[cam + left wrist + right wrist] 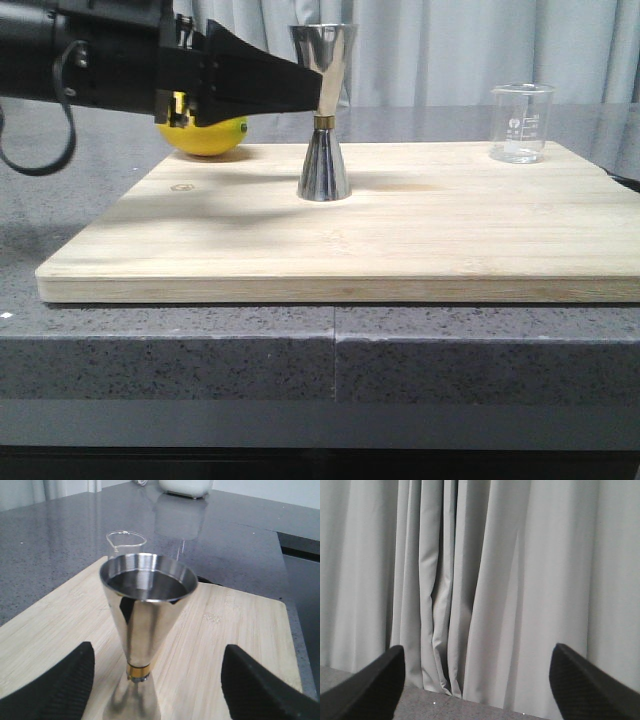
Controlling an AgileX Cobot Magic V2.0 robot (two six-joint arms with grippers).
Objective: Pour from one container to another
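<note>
The steel jigger (323,165) stands upright in the middle of the wooden board (300,245). In the left wrist view the jigger (150,610) shows its gold band and an open upper cup. My left gripper (312,88) reaches in from the left at the height of the upper cone. It is open, and the left gripper (157,677) has a finger on each side of the jigger with gaps between. The empty-looking glass beaker (521,123) stands at the board's far right corner; the beaker (126,539) peeks out behind the jigger. My right gripper (477,680) is open, holds nothing and faces the curtain.
A yellow lemon (205,137) lies at the board's far left corner, under my left arm. The board rests on a grey speckled counter (60,200) with a front edge. Grey curtains (495,580) hang behind. A white object (185,486) sits far off on the counter.
</note>
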